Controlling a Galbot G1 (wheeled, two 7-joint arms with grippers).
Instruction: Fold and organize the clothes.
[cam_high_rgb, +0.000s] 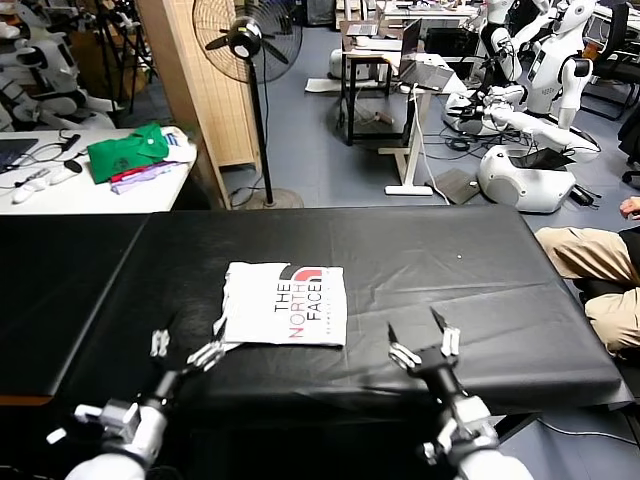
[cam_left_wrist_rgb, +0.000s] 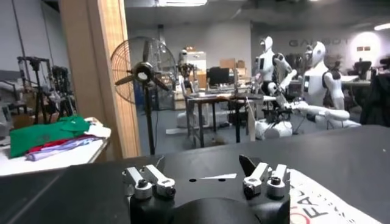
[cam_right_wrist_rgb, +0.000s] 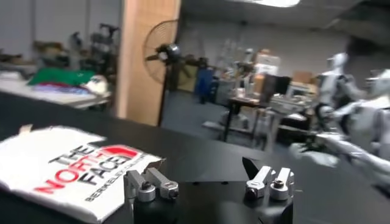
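The white T-shirt lies folded into a neat rectangle on the black tabletop, print side up with the black-and-red lettering showing, and it sits ahead of both pincers — between them, though nearer the left one. The left pincer hovers well above the tabletop's near edge with its fingers spread and nothing held; its inner fingertip appears just beside the shirt's near left corner, and whether it touches the cloth cannot be told. The right pincer is likewise released, its two fingers standing wide apart and empty, clear of the shirt, with a strip of bare black surface between it and the shirt's right edge. Beyond the right pincer the tabletop runs on bare to its far and right edges — open room on that side. Past the left pincer the black surface also stretches away uncovered. Far off beyond the left pincer, on a separate white table, a green garment lies, and a standing fan rises behind the tabletop's far edge.
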